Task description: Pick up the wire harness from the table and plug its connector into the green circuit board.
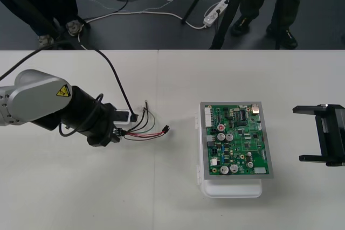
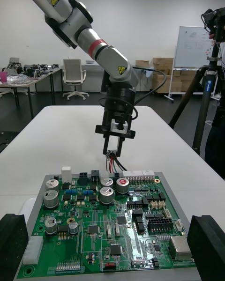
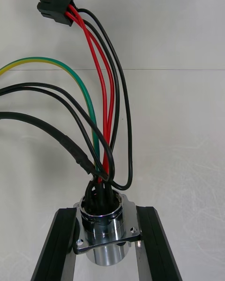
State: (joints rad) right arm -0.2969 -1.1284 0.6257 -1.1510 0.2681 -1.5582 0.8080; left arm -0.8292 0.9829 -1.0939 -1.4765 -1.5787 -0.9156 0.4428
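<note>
Left of the green board [image 1: 237,138], the left tool [image 3: 107,225] clamps the harness socket [image 3: 102,239]; the right tool [image 1: 299,134] stands wide

Even, diffuse light falls on the pale table [image 1: 81,197], which is bright and almost free of shadow in the front view, while the floor strip [image 1: 135,30] beyond its far edge is dark. The left arm [image 1: 43,98] throws only a faint, soft shadow onto the table beneath it, and the white base [image 1: 232,188] of the green circuit board [image 1: 237,141] shows a thin grey shade along its near side. In the left wrist view the metal socket [image 3: 101,236] carries bright highlights and mirrors the black fingers [image 3: 58,248] of the left gripper [image 3: 105,210] beside it; the wires [image 3: 101,98] cast pale, soft-edged shadows. In the right wrist view the silver capacitor tops [image 2: 107,193] glint.
</note>
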